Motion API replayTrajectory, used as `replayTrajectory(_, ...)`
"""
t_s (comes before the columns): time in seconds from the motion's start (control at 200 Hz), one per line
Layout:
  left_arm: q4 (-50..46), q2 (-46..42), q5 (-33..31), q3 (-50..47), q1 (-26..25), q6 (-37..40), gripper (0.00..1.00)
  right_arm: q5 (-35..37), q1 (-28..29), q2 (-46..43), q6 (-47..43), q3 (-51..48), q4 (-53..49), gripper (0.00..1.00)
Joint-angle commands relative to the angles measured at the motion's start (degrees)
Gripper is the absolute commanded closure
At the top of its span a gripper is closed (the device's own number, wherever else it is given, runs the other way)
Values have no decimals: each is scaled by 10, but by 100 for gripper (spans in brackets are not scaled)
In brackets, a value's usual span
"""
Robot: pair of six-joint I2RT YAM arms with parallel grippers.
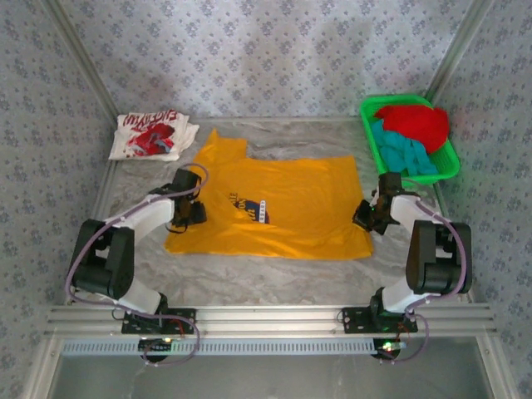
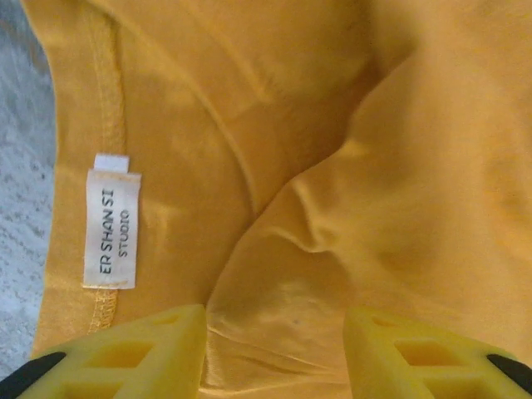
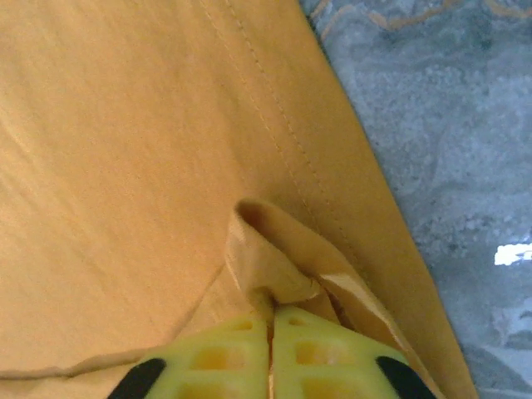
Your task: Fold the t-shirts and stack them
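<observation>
**Yellow tee spread flat, right hand pinching its hem**

The yellow tee (image 1: 283, 204) lies spread on the counter (image 1: 274, 270) between the two arms, with its neck end toward the left arm and its hem toward the right. Its dark blue chest print (image 1: 249, 209) is too small to read from above. In the left wrist view a cream neck label (image 2: 111, 229) reads "ER SHANSI STUDIO". It is sewn just inside the collar seam, with a small blank white tab (image 2: 110, 161) at one end.

The left hand (image 2: 274, 353) is released: its yellow fingers (image 2: 137, 353) stand apart over wrinkled cloth just beside the label. The right hand (image 3: 270, 332) is clenched on the yellow tee, its fingers pressed together on a raised fold (image 3: 266, 241) by the stitched hem, near the bare counter.

A folded white tee (image 1: 152, 135) with a red graphic sits at the far left corner; its lettering cannot be made out. A green basket (image 1: 367, 120) at the far right holds a red tee (image 1: 416, 120) and a teal tee (image 1: 403, 154).
</observation>
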Motion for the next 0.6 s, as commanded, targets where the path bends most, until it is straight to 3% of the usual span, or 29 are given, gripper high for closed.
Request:
replayTrajectory(0.0,36,15,-3,-9,16,-20,53,22,-18,-41,17,-9,-19,100)
replayTrajectory(0.195,55,29,7,-24,44,-24,54,48,-57,-106,51,-23,-22,100)
replayTrajectory(0.405,63,41,3,-22,47,-19,54,33,-61,-71,54,-15,15,100)
replayTrajectory(0.46,60,47,-1,-18,47,-20,53,25,-62,-49,57,-11,12,95)
replayTrajectory(0.52,57,45,-5,-16,47,-23,53,26,-63,-37,61,-12,22,74)
replayTrajectory(0.595,60,31,-10,-20,46,-26,53,15,-61,-38,55,-4,36,83)
